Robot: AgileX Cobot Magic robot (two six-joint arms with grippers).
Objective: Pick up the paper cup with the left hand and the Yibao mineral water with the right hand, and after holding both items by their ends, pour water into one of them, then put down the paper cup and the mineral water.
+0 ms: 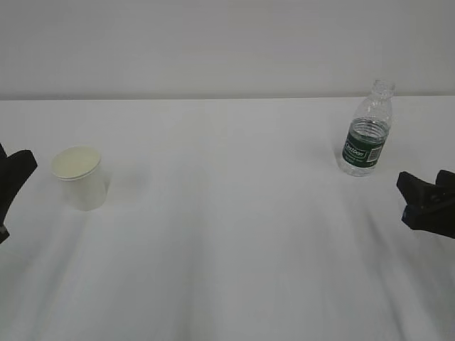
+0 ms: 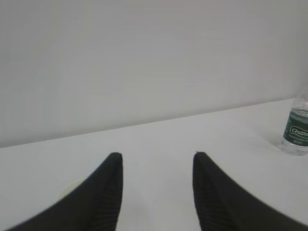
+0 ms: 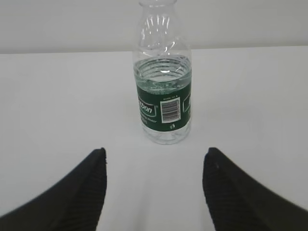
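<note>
A plain pale wall is being faced by all three views, and a white table [image 1: 227, 234] is carrying the two things. The cup [image 1: 79, 176] is standing upright toward the left, mouth up, with its long axis vertical. The bottle [image 1: 367, 132] is standing upright toward the far right, neck up and uncapped, its long axis also vertical; water is being held in it to about the top of the green label.

The first step, the pick-up, is judged to be in hand, and nothing is being held yet. The left hand [image 2: 156, 192] is being kept high at the left edge of the table, near the cup but apart from it, with its jaws about half open; in the left wrist view only a sliver of the cup [image 2: 72, 188] is being shown, beside the left finger, so the cup is not being centred between the jaws. The right hand [image 3: 154, 185] is being aimed at the bottle [image 3: 163, 91], jaws wide, with the bottle sitting ahead of the gap and clear of both fingers.

Next, the left hand is probably needing to be turned toward the cup, while the right is needing only to be advanced before closing
</note>
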